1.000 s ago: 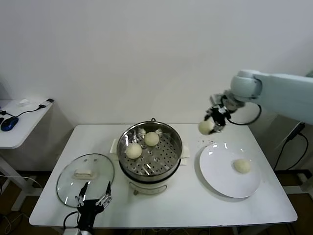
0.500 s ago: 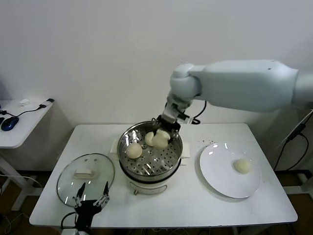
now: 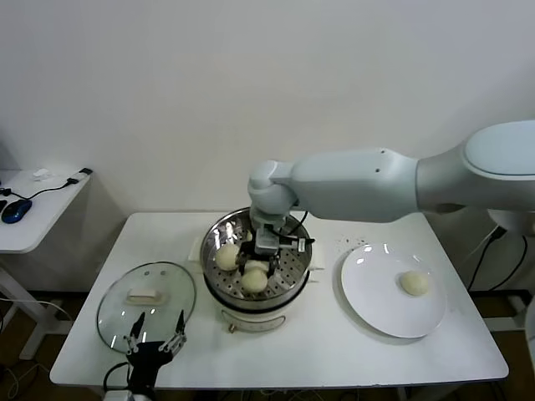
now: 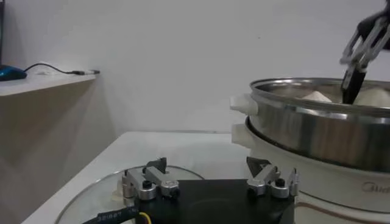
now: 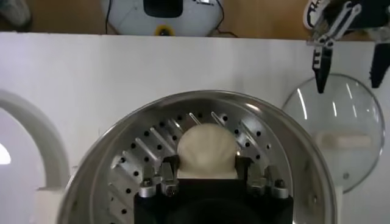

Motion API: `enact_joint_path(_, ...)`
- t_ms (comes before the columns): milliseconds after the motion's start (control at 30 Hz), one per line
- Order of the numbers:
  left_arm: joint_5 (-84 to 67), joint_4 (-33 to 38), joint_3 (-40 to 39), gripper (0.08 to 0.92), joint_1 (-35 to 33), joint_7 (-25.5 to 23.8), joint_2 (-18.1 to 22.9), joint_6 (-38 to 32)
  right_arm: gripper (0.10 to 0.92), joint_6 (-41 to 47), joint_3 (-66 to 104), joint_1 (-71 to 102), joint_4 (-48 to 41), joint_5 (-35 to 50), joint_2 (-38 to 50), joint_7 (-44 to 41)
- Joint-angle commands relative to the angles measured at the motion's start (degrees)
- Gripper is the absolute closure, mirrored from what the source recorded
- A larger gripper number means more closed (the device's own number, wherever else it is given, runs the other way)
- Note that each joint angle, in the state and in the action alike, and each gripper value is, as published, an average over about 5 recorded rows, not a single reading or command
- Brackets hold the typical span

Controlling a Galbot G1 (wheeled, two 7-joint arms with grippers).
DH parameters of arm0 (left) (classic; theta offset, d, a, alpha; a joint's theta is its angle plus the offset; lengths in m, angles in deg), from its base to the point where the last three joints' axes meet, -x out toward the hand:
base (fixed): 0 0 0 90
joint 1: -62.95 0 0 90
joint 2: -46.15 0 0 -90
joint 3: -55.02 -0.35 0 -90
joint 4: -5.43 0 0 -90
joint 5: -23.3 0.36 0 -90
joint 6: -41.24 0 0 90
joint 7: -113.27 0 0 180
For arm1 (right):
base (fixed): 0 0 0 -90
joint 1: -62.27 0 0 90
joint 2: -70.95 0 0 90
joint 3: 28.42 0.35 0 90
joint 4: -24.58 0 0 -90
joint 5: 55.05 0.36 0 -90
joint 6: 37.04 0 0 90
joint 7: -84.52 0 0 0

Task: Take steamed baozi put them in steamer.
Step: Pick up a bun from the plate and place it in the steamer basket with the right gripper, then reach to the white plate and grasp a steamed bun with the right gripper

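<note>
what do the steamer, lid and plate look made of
Steamer: shiny steel pot, going by its reflections, with a perforated tray, on a cream base, probably plastic. Lid: see-through, so likely glass, with a white handle. Plate: smooth glossy white, ceramic or plastic; the look leaves it open.

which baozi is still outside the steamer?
The lone baozi on the white plate, right of the steamer. The others sit inside the steamer; the right gripper holds one over the tray.
</note>
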Motion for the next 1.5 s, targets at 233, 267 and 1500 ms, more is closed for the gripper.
enact_joint_path(233,-0.1,0.2,0.0,0.177,-0.2,0.0,0.0,-0.1,0.304,-3.7,0.3,2.1,-3.3,0.4,-2.2,0.6)
enact_joint_path(267,-0.1,0.2,0.0,0.177,-0.2,0.0,0.0,-0.1,0.279,-4.0,0.3,1.0,-3.1,1.3,-1.9,0.2)
enact_joint_path(1500,-0.3,-0.2,0.6,0.177,-0.4,-0.2,0.7,-0.3,0.203,36.5,2.4,16.4,-13.4,13.3,46.0,-1.7)
